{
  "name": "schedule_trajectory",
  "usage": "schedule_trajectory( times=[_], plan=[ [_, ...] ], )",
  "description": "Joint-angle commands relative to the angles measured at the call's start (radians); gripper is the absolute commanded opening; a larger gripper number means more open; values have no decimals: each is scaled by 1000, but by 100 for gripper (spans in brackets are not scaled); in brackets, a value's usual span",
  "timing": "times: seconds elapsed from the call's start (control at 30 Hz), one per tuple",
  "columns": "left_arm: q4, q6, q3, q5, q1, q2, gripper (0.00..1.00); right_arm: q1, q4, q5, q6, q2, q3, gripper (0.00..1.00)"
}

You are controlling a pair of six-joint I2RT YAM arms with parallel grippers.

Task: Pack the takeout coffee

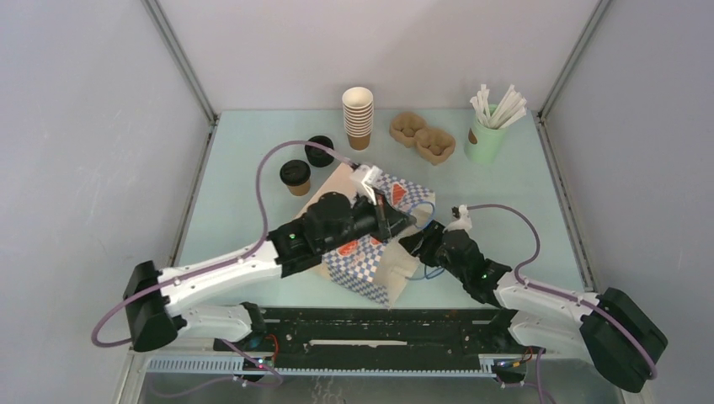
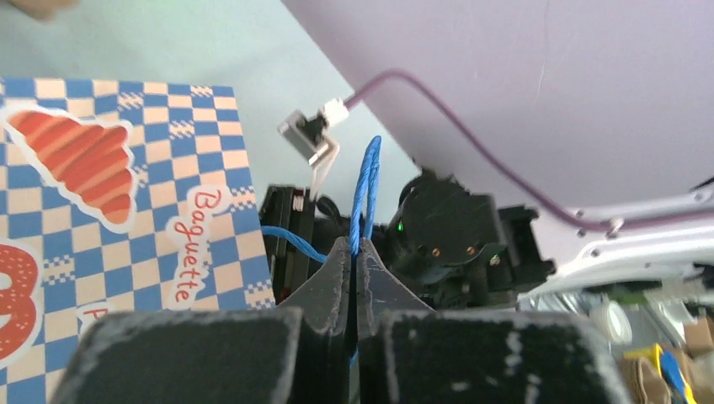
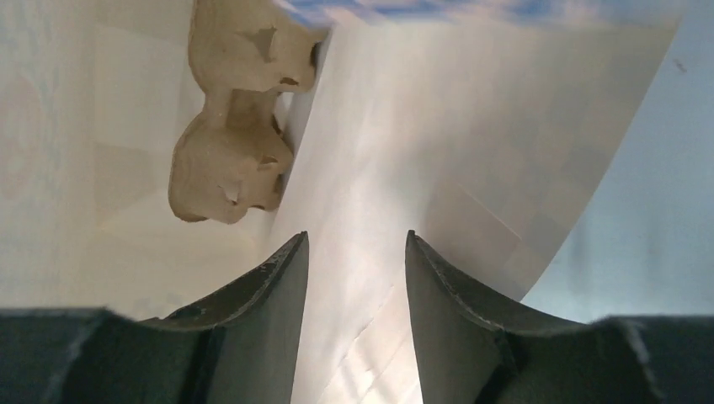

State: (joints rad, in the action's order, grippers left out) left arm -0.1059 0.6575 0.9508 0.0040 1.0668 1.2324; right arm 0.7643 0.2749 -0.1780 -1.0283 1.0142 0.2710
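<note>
The takeout coffee cups stand as a stack of brown kraft cups [image 1: 358, 118] at the back. Two more with black lids [image 1: 295, 177] [image 1: 320, 151] stand to its left. A blue-checked paper bag [image 1: 364, 254] [image 2: 126, 194] lies on its side mid-table. My left gripper [image 1: 402, 220] [image 2: 354, 244] is shut on the bag's blue cord handle [image 2: 368, 181]. My right gripper [image 1: 414, 244] [image 3: 356, 240] sits open at the bag's mouth with nothing between its fingers. It faces the bag's white inside [image 3: 438, 126], where a brown pulp tray [image 3: 227, 168] lies.
Another pulp cup tray [image 1: 423, 137] and a pale green cup with white straws [image 1: 484, 139] stand at the back right. Grey walls close in the table [image 1: 244, 160] on three sides. The right arm's wrist [image 2: 446, 244] is close in front of my left fingers.
</note>
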Motion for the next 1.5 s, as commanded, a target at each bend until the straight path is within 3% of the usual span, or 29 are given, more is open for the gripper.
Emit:
schedule_trajectory(
  times=[0.0, 0.1, 0.17, 0.3, 0.4, 0.5, 0.57, 0.63, 0.77, 0.83, 0.97, 1.2, 1.47],
  plan=[
    [15, 50, -36, -116, -51, -6, 0, -40, 124, 56, -29, 53, 2, 54],
    [-16, 150, -58, 34, -132, 72, 0, -76, 188, 123, -26, 108, -36, 55],
    [9, 115, 6, 67, -141, 74, 0, -84, 195, 165, -13, 138, -24, 55],
    [271, -118, 313, -67, -35, -7, 0, -53, 142, 234, 4, 111, 81, 55],
    [351, -238, 458, -113, 53, -46, 0, -9, 131, 245, 20, 59, 168, 56],
    [266, -200, 341, -158, 61, -61, 0, -4, 82, 223, 28, 20, 183, 57],
    [158, -147, 198, -157, 40, -21, 0, -24, 48, 181, 30, 22, 125, 62],
    [122, -120, 104, -116, 24, 64, 0, -86, 132, 223, 4, 71, 9, 62],
    [203, -116, 133, -50, 15, 185, 0, -175, 225, 301, -18, 164, -92, 61],
    [192, -129, 130, -42, 15, 151, 0, -169, 188, 321, -12, 160, -57, 59],
    [185, -223, 121, -58, 12, 66, 0, -87, -72, 216, 64, 77, 104, 64],
    [316, -338, 166, -52, -86, -52, 0, -23, -313, 127, 135, -36, 293, 69],
    [452, -452, 177, -57, -169, -157, 0, -67, -388, 196, 229, -84, 378, 73]
  ],
)
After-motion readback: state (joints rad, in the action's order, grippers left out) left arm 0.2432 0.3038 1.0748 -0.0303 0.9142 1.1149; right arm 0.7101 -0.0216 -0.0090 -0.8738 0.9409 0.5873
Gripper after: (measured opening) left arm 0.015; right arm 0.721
